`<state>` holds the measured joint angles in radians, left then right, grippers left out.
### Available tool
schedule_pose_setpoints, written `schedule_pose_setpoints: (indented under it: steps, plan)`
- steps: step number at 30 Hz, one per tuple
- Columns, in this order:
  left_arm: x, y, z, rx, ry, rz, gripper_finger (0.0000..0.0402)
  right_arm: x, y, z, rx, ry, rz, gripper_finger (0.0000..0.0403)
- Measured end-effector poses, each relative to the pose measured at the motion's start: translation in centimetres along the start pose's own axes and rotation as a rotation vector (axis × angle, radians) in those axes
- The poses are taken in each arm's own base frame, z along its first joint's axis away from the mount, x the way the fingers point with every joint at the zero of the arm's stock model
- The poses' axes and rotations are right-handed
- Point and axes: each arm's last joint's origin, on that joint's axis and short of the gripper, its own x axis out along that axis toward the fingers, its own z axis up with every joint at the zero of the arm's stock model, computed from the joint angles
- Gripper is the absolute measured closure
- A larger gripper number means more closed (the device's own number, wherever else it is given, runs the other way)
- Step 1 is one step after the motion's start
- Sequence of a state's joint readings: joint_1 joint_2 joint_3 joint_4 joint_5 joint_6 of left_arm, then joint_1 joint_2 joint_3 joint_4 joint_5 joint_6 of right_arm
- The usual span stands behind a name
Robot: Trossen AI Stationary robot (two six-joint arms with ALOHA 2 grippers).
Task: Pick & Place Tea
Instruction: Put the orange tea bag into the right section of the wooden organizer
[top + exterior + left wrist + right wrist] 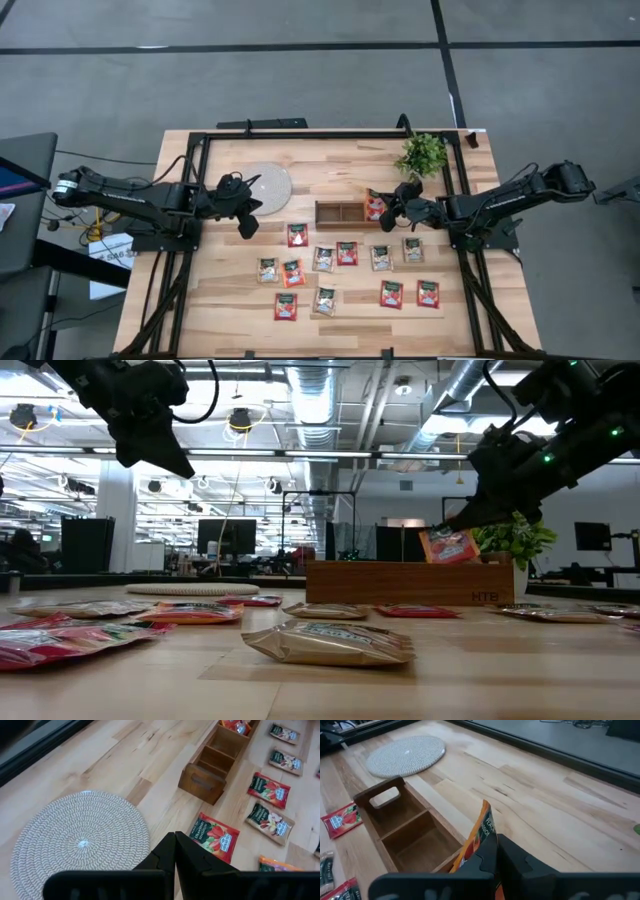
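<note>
1. The left gripper (248, 226) hangs above the table (200, 300) beside the woven disc (266, 183), jaws closed on nothing.
2. Loose tea sachets (324, 258) lie flat across the table, near the wooden tray (340, 211). They look light, thin and floppy, best pinched by an edge.
3. The right gripper (386, 207) grips a red-orange sachet (449, 546) by its top edge, over the tray's right compartment.

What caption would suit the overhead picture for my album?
Right arm's fingers hold a red tea sachet over the wooden tray; left arm waits beside the round mat.
</note>
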<state>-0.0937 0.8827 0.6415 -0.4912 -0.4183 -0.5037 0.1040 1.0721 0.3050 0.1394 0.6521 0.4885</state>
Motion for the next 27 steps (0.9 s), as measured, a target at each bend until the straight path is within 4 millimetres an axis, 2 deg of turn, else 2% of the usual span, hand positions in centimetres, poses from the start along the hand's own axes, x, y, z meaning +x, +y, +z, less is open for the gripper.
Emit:
schedule_pose_setpoints:
  steps: [22,27]
  plan:
    - [-0.01,0.00,0.01,0.048,0.000,0.000,0.0402,0.02,-0.15,-0.22,-0.071,0.021,-0.011,0.0403]
    - [-0.01,-0.01,0.01,0.050,0.000,0.000,0.0402,0.01,-0.20,-0.29,-0.077,0.027,-0.017,0.0378]
